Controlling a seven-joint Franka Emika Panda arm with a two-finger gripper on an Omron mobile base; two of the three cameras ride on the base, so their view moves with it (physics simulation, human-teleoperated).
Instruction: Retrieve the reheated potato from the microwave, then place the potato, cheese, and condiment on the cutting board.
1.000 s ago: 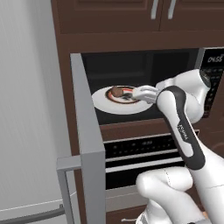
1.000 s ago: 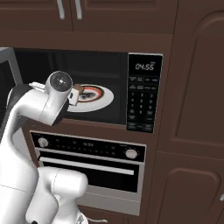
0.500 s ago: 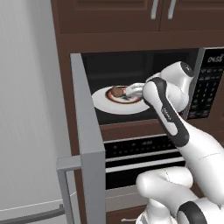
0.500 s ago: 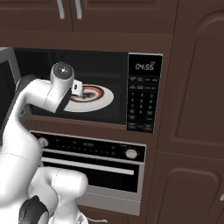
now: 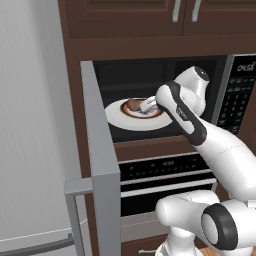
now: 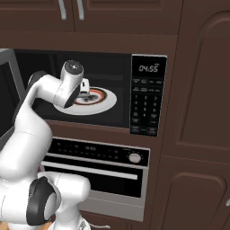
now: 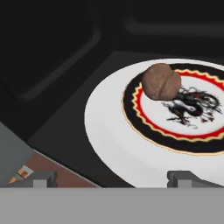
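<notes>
One grey microwave door [image 5: 97,165], swung open at 9 o'clock of the cavity. One white two-finger claw [image 7: 111,178], fingers spread apart, empty, inside the large black built-in microwave [image 5: 165,102]. One round white plate [image 7: 127,148] with black, red and gold rings. One small dull-brown, creased oval potato [image 7: 161,82] resting on the plate's patterned centre, at 12 o'clock of the claw, not touched.

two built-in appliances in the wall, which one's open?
The upper one: the black built-in microwave. Its grey door is swung out left, exposing the small brown potato on the white round plate. The knobbed oven below stays closed.
</notes>
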